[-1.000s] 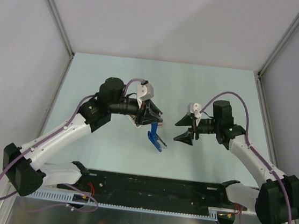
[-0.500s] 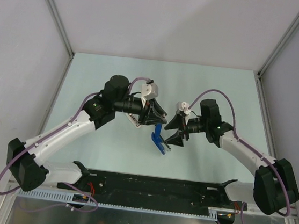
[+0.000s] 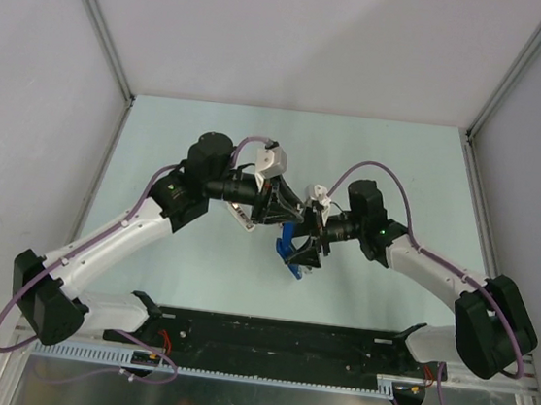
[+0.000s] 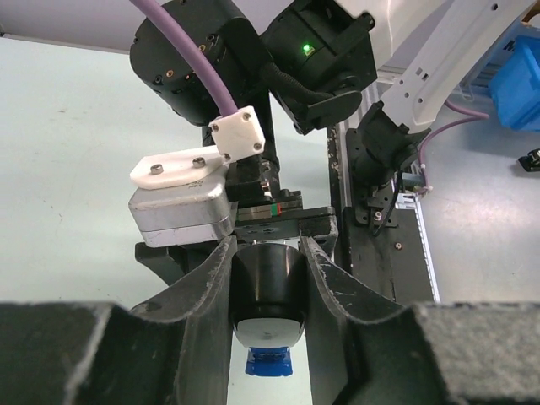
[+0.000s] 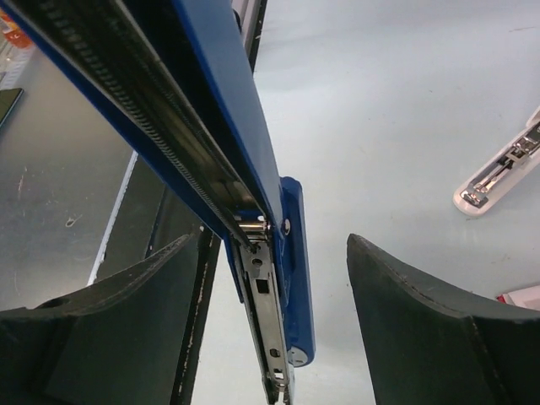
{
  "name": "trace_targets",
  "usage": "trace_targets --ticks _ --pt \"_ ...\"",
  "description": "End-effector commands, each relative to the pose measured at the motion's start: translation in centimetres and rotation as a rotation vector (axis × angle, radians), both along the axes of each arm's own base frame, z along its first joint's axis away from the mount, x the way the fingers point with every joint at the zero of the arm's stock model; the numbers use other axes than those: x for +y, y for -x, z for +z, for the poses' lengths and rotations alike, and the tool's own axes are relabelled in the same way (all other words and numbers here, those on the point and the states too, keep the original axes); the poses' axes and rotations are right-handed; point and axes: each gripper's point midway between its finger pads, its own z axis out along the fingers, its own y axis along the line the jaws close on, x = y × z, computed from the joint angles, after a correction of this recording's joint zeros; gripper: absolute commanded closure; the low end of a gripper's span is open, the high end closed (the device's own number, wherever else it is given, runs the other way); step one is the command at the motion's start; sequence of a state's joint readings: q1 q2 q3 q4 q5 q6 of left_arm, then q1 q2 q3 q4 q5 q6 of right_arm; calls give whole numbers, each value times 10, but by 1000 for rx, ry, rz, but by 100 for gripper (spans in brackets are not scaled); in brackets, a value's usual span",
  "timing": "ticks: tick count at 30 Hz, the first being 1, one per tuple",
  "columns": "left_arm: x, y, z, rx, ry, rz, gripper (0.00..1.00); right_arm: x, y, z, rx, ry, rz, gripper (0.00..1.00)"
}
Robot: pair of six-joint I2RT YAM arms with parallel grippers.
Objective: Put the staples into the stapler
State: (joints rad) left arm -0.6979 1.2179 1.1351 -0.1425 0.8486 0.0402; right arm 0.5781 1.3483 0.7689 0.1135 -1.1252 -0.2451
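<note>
Table (image 3: 401,169), middle: left gripper (image 3: 284,214) clenched on upper end of blue stapler (image 3: 289,242), held clear of surface; right gripper (image 5: 270,312) released, straddling lower end, not touching; long axis slanting toward near edge; pink-and-white staple box (image 3: 241,219) beside left gripper, contents indiscernible.

This looks like a robotics lab test cell rather than any lived-in room. A pale mint tabletop (image 3: 211,127) is boxed in by plain grey-white panels (image 3: 299,40) set in aluminium frame posts (image 3: 96,17). Along its near edge, a black mounting plate (image 3: 275,338) carries the left arm (image 3: 120,239) and right arm (image 3: 434,270), with a slotted cable duct (image 3: 261,370) beside it. Purple cables (image 3: 133,208) run along the arms. Beyond the near edge, the left wrist view shows a blue storage bin (image 4: 516,76).
</note>
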Motion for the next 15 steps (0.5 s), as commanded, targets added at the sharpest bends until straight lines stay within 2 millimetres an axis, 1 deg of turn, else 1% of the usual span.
trace_targets --ticks 1,7,15 --pt "-3 7 44 -74 97 -38 100 10 -5 17 -45 -36 10 24" --pt "-3 6 46 -78 99 -31 100 16 1 12 -47 -26 29 26" --pt "0 3 47 -84 101 -8 100 19 0 8 -48 -13 14 29"
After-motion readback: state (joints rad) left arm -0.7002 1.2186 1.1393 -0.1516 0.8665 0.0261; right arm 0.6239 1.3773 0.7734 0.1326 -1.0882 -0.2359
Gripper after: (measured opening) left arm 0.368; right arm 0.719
